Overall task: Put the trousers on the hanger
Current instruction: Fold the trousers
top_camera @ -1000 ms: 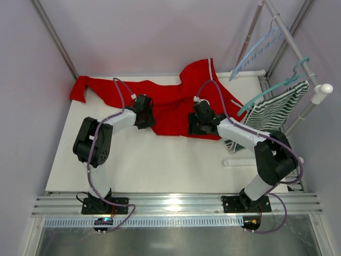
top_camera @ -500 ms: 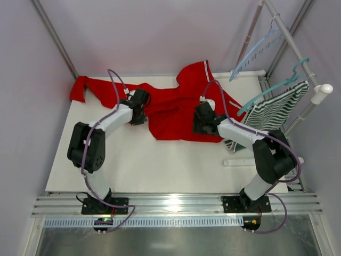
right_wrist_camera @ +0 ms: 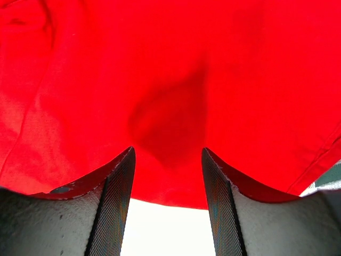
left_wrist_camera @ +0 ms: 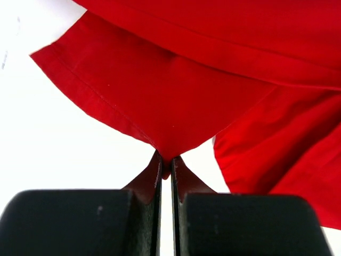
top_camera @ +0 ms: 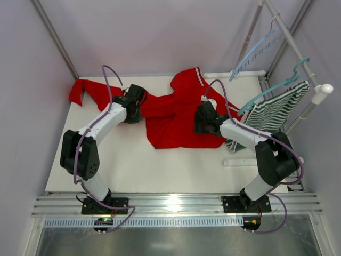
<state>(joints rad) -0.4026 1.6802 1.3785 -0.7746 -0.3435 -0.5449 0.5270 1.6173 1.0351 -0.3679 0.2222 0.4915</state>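
Trousers [top_camera: 176, 117] are lying crumpled across the white table [top_camera: 138, 165], one leg trailing toward 10 o'clock. The left gripper [left_wrist_camera: 166, 164] is pinching a fold of red cloth, jaws together on it. The right gripper [right_wrist_camera: 168, 154] is poised over the cloth, jaws apart. The pale blue hanger [top_camera: 250, 57] is hanging at 2 o'clock.

Near half of the desk [top_camera: 160, 170] is bare, open to reach. Trousers [top_camera: 176, 120] cover the far half. Along the right edge a rack [top_camera: 290, 40], the hanger [top_camera: 253, 55], a teal hanger [top_camera: 272, 92] and striped garment [top_camera: 274, 114] block passage.
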